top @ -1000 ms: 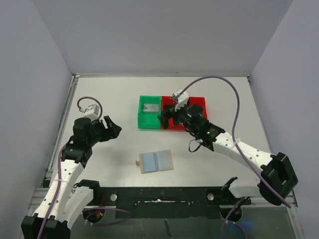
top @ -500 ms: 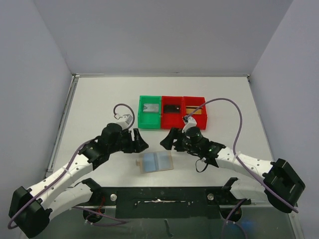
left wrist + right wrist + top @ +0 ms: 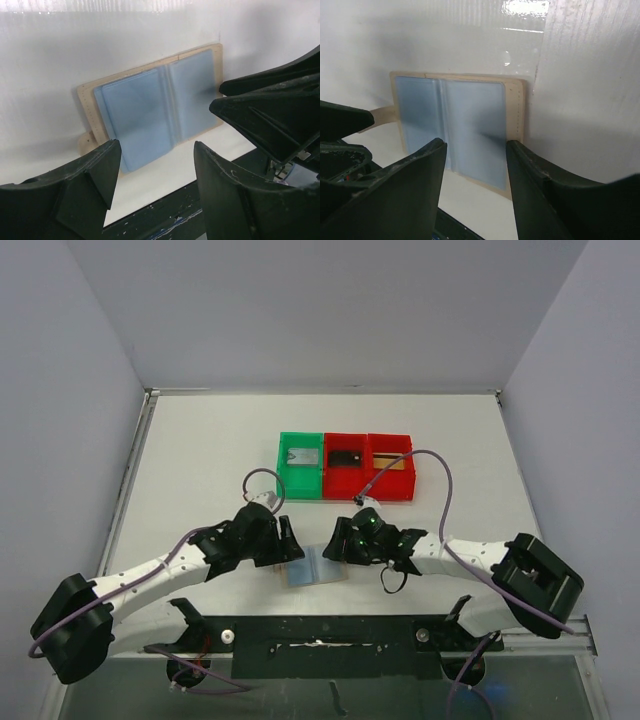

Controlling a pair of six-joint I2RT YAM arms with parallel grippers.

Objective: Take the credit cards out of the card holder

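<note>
Flatly opened, the card holder (image 3: 316, 566) lay on the white table (image 3: 200, 460) near its front edge, between the two grippers. It was one soft folding wallet with a tan stitched border, two smooth light-blue pockets and one small snap tab. The left gripper (image 3: 289, 541) and right gripper (image 3: 334, 541) each stood with jaws parted, clamping nothing. Three rigid plastic bins sat farther back: one green bin (image 3: 283, 478) and two red bins (image 3: 346, 487). Three thin rectangular credit cards lay inside, one per bin: silver-grey card (image 3: 302, 455), black card (image 3: 346, 457), gold-orange card (image 3: 391, 462).
</note>
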